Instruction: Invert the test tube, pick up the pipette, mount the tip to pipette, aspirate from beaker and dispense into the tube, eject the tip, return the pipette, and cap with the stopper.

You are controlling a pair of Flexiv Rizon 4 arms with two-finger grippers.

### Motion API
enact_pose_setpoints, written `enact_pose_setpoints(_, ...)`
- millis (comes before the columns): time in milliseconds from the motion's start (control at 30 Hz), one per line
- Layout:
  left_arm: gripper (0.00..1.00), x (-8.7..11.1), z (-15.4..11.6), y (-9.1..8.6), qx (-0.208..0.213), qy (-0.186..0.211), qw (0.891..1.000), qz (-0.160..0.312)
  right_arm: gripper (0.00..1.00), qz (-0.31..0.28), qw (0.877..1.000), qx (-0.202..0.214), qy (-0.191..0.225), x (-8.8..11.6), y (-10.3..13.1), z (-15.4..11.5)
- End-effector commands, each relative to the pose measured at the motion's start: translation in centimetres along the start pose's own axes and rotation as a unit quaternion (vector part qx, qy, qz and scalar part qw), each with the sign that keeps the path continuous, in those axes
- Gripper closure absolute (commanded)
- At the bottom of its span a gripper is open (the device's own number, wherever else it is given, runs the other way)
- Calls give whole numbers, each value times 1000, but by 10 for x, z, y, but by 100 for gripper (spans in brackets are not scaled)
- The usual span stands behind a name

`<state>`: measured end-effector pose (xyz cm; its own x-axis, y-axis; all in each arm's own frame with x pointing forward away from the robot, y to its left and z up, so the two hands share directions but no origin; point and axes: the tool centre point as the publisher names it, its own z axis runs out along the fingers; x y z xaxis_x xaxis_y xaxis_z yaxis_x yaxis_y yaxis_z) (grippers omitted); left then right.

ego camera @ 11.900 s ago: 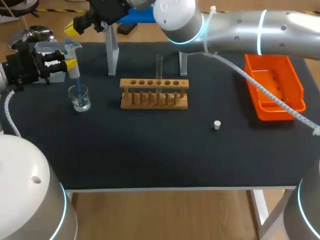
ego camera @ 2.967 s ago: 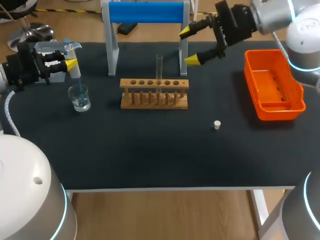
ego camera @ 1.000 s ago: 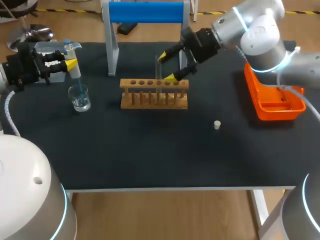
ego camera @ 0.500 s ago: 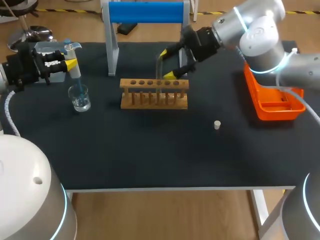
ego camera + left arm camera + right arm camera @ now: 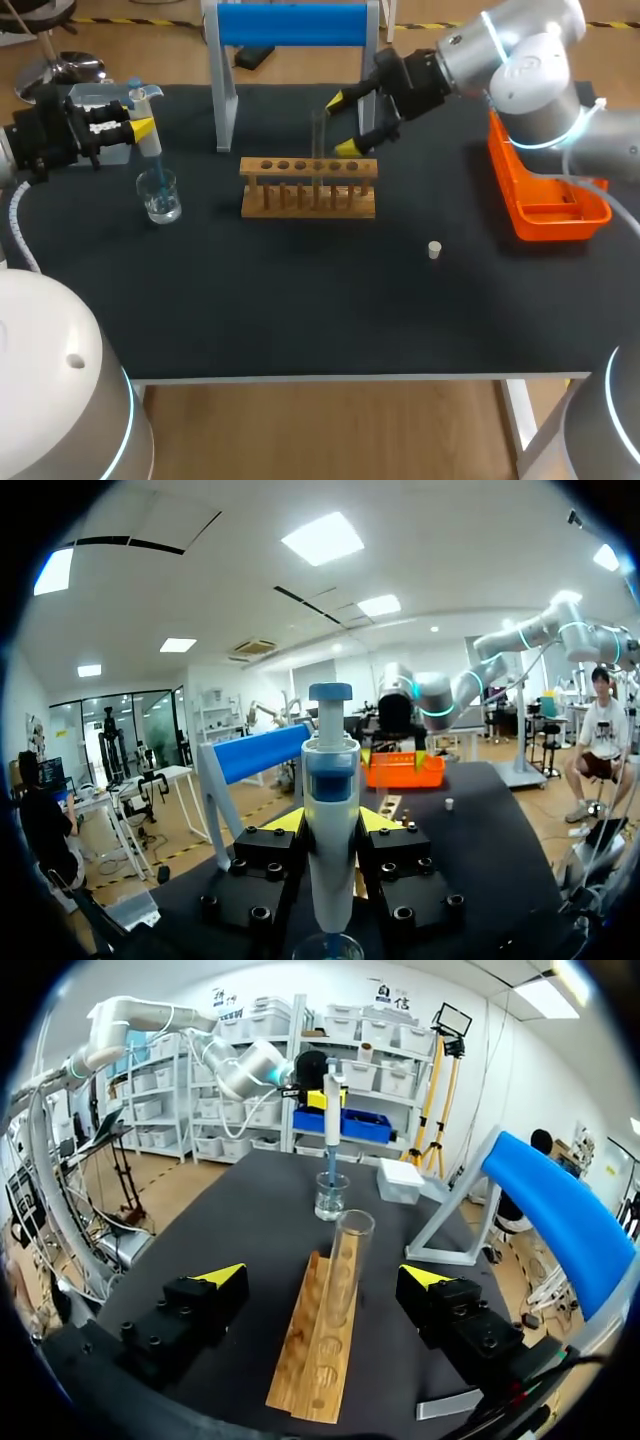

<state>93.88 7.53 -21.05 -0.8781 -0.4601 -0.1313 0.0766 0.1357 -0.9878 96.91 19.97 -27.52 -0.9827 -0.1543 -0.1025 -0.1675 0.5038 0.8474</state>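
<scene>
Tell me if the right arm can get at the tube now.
Probably yes. The right gripper is open and lined up on the tube, which stands upright in the rack just ahead of it. Nothing else stands between them.

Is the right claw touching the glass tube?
Apart. Right wrist view: the test tube stands between the right gripper's open fingers, gaps both sides.
</scene>
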Motion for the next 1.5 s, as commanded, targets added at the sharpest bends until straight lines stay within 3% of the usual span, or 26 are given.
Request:
enact_pose_setpoints(33,100,0,0,0,-1,0,1000,0,0,-4,1000,6,11,-6,0,10)
enact_pose_setpoints(767,100,0,0,0,-1,0,1000,0,0,-10,999,8,36,-16,-2,42)
enact_pose_setpoints(1500,100,0,0,0,-1,0,1000,0,0,-10,999,22,28,-17,-2,43)
